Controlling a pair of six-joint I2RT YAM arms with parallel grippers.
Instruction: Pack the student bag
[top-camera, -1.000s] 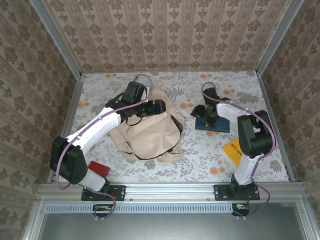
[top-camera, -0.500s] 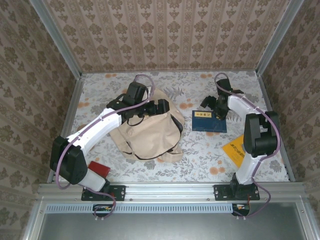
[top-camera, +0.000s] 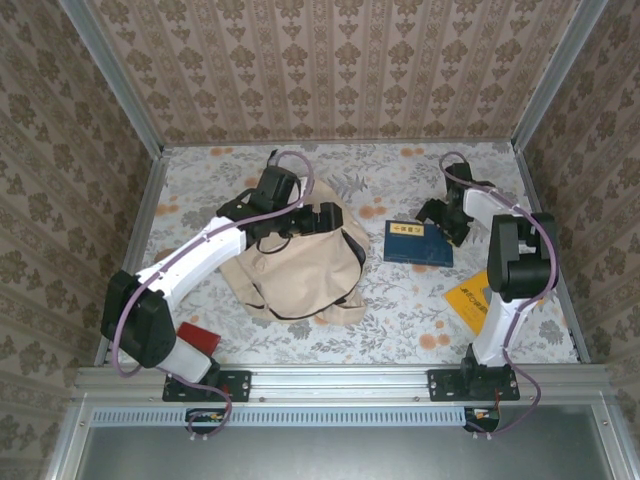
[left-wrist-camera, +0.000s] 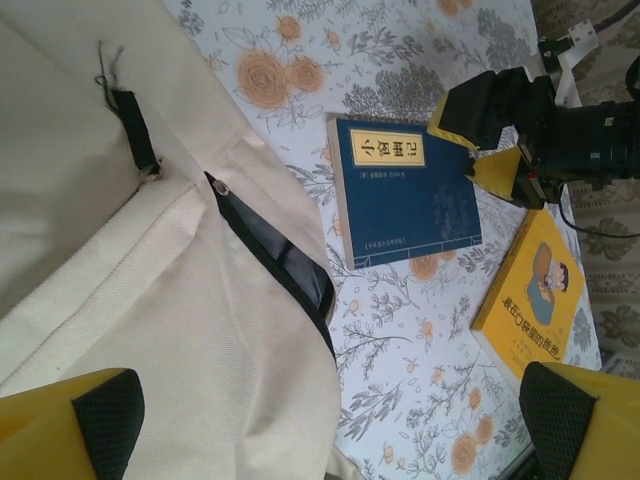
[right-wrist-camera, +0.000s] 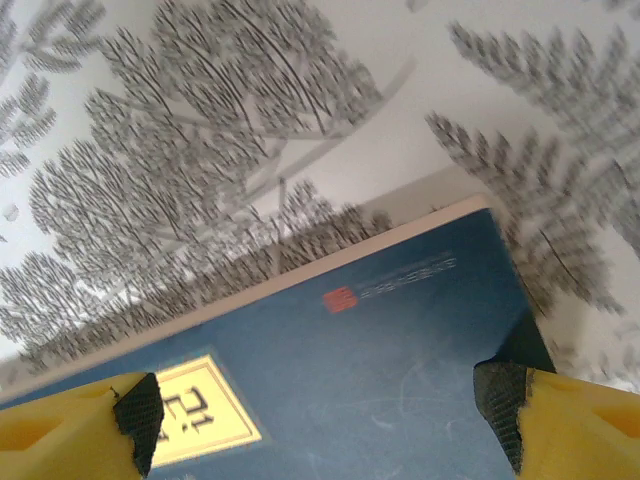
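At the near left edge of the flowered table (top-camera: 400, 300) a small red object (top-camera: 197, 337) lies beside the left arm's base. Further in, the student bag (top-camera: 300, 265) lies slumped on the left half of the table, a cream fabric heap with its dark zipper line and black loop showing in the left wrist view. The left gripper (top-camera: 322, 217) hangs over the bag's far right edge, fingers spread wide and clasping nothing; between them the wrist camera sees bag fabric and bare table. Just right of the bag, apart from it, a blue book (top-camera: 417, 243) lies flat with a yellow label on its cover. The right gripper (top-camera: 443, 220) hovers over the book's far right corner, jaws released and wide apart, the cover showing between them. Nearer the right arm's base lies a yellow book (top-camera: 470, 300).
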